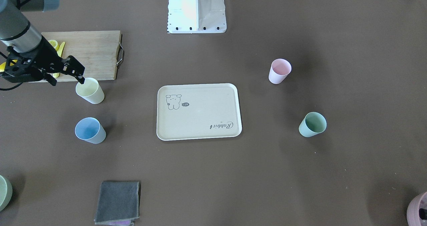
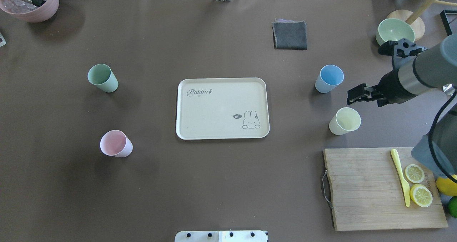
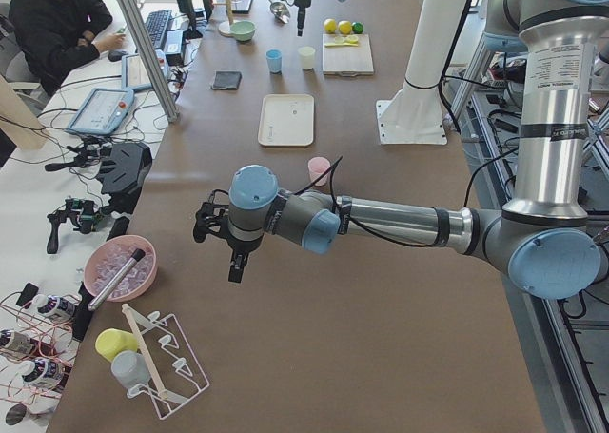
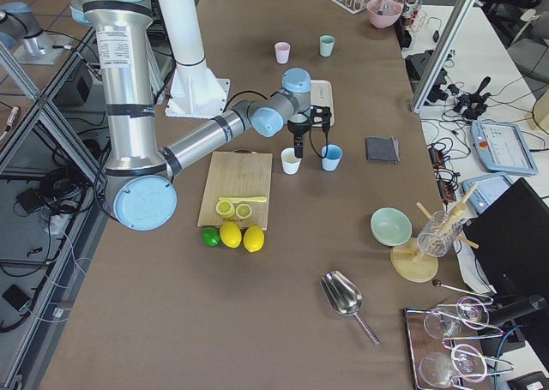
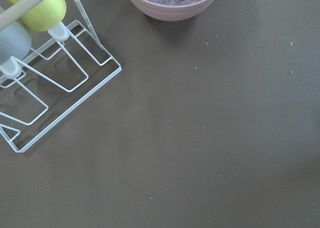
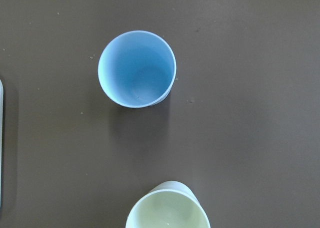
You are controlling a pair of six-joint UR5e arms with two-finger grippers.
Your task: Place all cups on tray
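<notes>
My right gripper (image 2: 365, 98) hangs with its jaws apart and nothing between them, just above and beside the yellow cup (image 2: 344, 120), with the blue cup (image 2: 329, 78) near on the far side and the cutting board (image 2: 360, 188) on the near side. My left gripper (image 3: 234, 266) hovers over the table by the bowl of ice (image 3: 119, 266) and the wire rack (image 3: 166, 362), and its jaws stand wide open. All four cups stand upright on the table, off the tray (image 2: 221, 92): yellow and blue to my right of it, the green cup (image 2: 103, 77) and the pink cup (image 2: 116, 143) to my left.
</notes>
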